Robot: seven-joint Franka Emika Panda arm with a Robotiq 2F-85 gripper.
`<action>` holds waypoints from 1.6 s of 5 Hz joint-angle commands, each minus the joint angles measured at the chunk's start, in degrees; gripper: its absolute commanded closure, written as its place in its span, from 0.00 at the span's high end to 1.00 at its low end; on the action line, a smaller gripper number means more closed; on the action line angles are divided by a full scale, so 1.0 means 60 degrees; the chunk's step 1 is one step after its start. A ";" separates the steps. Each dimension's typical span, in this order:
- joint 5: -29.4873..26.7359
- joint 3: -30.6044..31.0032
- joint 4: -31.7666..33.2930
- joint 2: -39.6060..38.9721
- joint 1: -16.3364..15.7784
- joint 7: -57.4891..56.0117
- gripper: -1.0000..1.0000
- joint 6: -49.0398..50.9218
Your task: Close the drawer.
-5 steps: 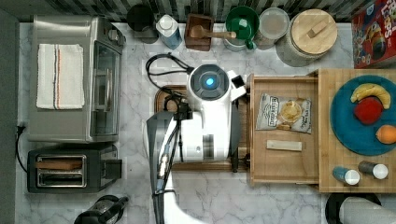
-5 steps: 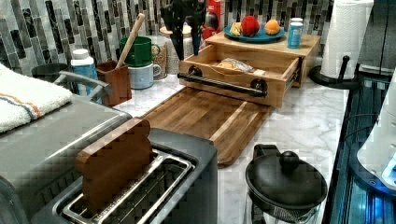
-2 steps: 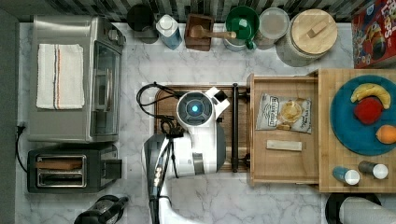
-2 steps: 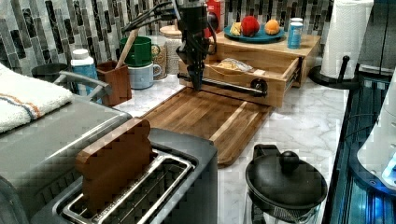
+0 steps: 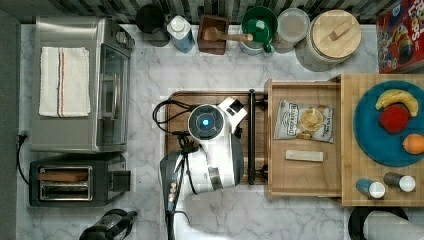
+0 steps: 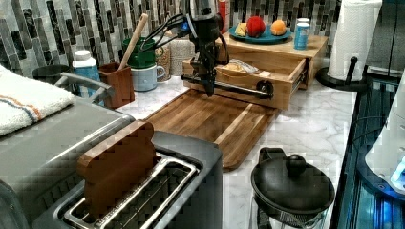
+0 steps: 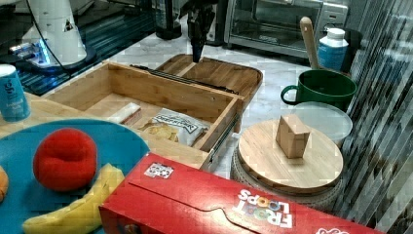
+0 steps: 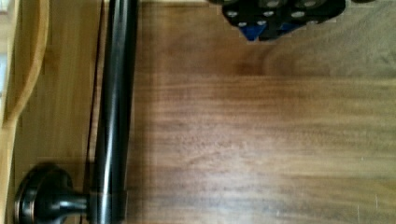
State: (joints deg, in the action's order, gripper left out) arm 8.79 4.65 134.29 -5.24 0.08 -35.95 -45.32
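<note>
The light-wood drawer [image 5: 300, 172] stands pulled out toward the top view's left, holding a snack bag [image 5: 305, 121] and a small white bar [image 5: 304, 156]. Its long black bar handle [image 5: 251, 135] runs across the front and hangs over the edge of a darker wooden tray [image 5: 175, 100]. My gripper [image 6: 208, 87] is shut on nothing. It points straight down on the tray side of the handle [image 6: 234, 88], close beside it. In the wrist view the fingertips [image 8: 280, 18] hover over the tray, with the handle [image 8: 114, 116] a short way off. The right view shows the gripper [image 7: 196, 52] beyond the drawer [image 7: 165, 95].
The drawer slides into a wooden cabinet topped by a blue fruit plate [image 5: 387, 150] and two small cans [image 5: 371, 187]. Mugs [image 5: 259, 25], jars and a utensil holder [image 5: 212, 35] line the back wall. A toaster oven [image 5: 75, 85], a toaster [image 5: 75, 180] and a kettle [image 6: 291, 186] stand around the tray.
The arm has swung toward the top view's left, off the drawer front and over the tray. In the left view it has come into sight and lowered beside the handle.
</note>
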 commanded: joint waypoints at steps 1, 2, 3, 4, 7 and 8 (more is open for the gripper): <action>0.0541 -0.0568 -0.0631 -0.0567 0.0595 -0.2214 0.00 -0.0878; 0.0803 -0.0886 -0.0695 -0.0644 0.0741 -0.2756 0.00 -0.1174; 0.0796 -0.1380 -0.0675 -0.0673 0.0634 -0.3240 0.00 -0.1449; 0.0640 -0.1438 -0.1044 -0.0766 0.0898 -0.3523 0.00 -0.1119; 0.0341 -0.2101 -0.1409 -0.1455 0.1963 -0.5544 0.00 -0.2522; 0.0130 -0.2213 -0.1757 -0.1639 0.2330 -0.5865 0.00 -0.2376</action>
State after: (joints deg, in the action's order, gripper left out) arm 11.70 -4.25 131.71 -12.75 9.50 -65.63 -57.04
